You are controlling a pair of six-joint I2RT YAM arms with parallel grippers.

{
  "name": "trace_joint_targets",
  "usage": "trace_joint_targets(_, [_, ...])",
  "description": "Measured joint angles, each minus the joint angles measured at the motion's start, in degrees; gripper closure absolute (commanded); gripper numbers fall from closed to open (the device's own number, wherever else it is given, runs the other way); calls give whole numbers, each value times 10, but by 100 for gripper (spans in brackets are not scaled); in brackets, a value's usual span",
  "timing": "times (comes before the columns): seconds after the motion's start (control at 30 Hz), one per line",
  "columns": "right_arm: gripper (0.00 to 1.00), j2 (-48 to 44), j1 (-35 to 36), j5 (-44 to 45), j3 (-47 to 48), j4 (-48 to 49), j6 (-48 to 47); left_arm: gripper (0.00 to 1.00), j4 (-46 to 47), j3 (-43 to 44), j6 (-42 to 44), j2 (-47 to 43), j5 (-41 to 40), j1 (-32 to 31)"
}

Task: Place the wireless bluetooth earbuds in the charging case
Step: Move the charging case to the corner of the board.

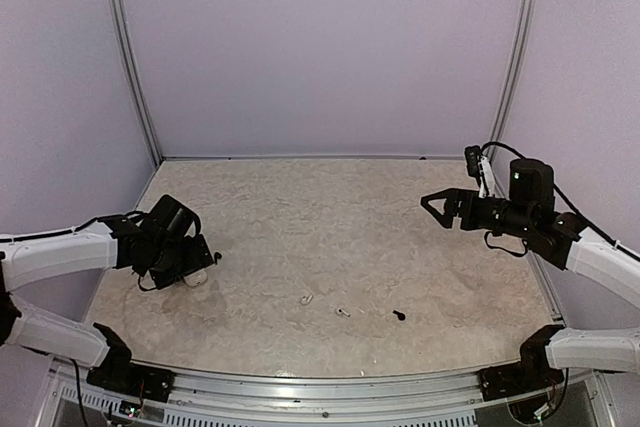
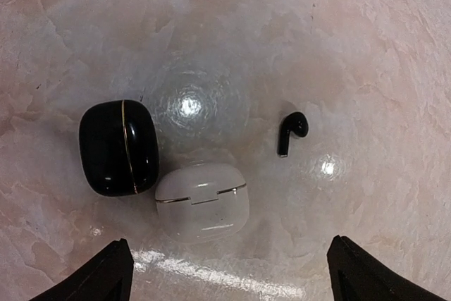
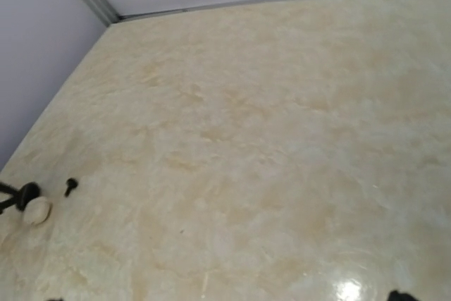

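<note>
Lying scattered: two white earbuds point(image 1: 306, 299), two black earbuds point(image 1: 399, 315), two cases point(image 2: 202, 201).

— What kind of place is this?
— A robot test booth, like in a lab. The left arm point(image 1: 60, 255) and right arm point(image 1: 610, 262) are fixed to a metal rail point(image 1: 330, 384) at the edge of the table point(image 1: 330, 217).
— What's around it?
— Plain pale purple walls point(image 1: 320, 47), with metal strips point(image 1: 130, 57) in the corners. The tabletop looks like stone.
</note>
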Motion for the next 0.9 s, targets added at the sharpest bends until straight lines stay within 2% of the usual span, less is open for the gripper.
trace_joint_targets(0.1, [0,-3,0,-21,1,5,-22,4,6,0,20,23,3,1])
trace_joint_targets(0.23, [0,3,-3,-57,2,5,-45,2,24,0,99,41,32,12])
trace_joint_targets(0.47, [0,34,-13,-113,9,9,-55,2,49,28,219,49,109,66])
trace_joint_targets(0.63, [0,55,-21,-142,13,9,-57,4,67,64,255,101,137,80])
trace_joint_targets(0.9, [0,55,-28,-167,18,11,-57,3,66,65,263,154,144,91])
